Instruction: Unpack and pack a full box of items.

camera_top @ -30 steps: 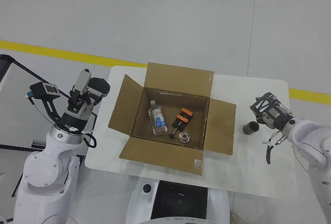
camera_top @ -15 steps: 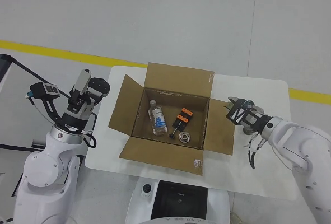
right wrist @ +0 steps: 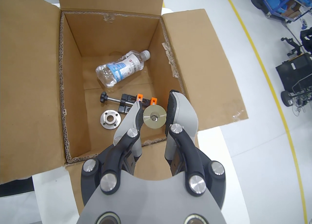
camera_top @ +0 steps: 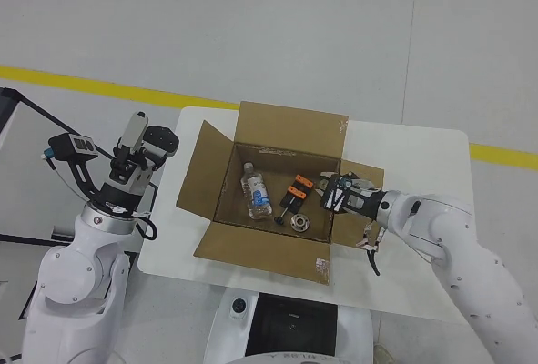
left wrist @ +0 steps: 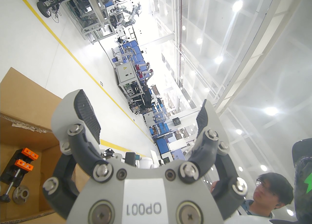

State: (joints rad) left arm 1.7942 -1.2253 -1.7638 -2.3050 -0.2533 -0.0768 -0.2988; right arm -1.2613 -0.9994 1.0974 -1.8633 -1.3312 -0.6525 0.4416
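Observation:
An open cardboard box (camera_top: 261, 252) sits mid-table with a clear water bottle (camera_top: 255, 191), an orange-and-black clamp (camera_top: 296, 191) and a metal flange (camera_top: 298, 221) lying inside. My right gripper (camera_top: 337, 194) hangs over the box's right wall, shut on a small brass-coloured cylinder. In the right wrist view that cylinder (right wrist: 154, 119) shows end-on between the pads of the right gripper (right wrist: 154, 105), above the bottle (right wrist: 121, 67), clamp (right wrist: 124, 102) and flange (right wrist: 110, 119). My left gripper (camera_top: 150, 141) stands left of the box, open (left wrist: 143, 105), holding nothing and pointing upward.
The box's four flaps (right wrist: 207, 64) fold outward over the white table (camera_top: 414, 273). A dark cylinder stands on the table to the right of the box, hidden under my right arm. The left wrist view catches a box corner (left wrist: 24, 98) with the clamp (left wrist: 19, 164) and flange (left wrist: 22, 193).
My right gripper carried a small brass-coloured cylinder left from the table's right side to the box's right wall. The left arm has not moved.

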